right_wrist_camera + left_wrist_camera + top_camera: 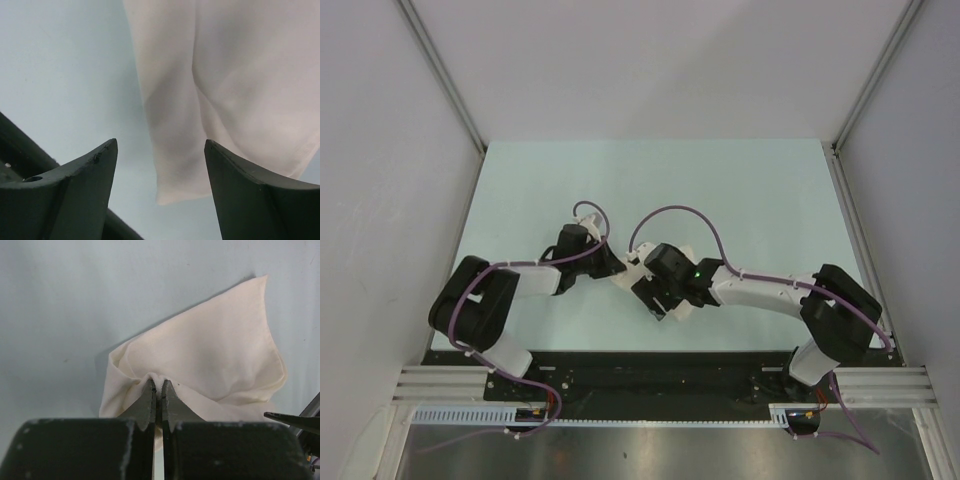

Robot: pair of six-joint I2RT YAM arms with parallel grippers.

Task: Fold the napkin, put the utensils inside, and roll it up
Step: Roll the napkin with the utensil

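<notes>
Both arms were bent inward, their wrists meeting near the middle of the smooth, pale green worktop (740,190). The left pincer (157,389) was clamped on a raised fold of the napkin (215,350), a cream, finely woven cloth lying crumpled there with one pointed corner. The right pincer (160,147) gaped wide, holding nothing, over the cloth's soft folded edge.

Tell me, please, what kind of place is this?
Probably a robot lab cell, not a home: plain white walls enclose a pale-green table, and the left arm and right arm stand on a black base plate at its near edge.
</notes>
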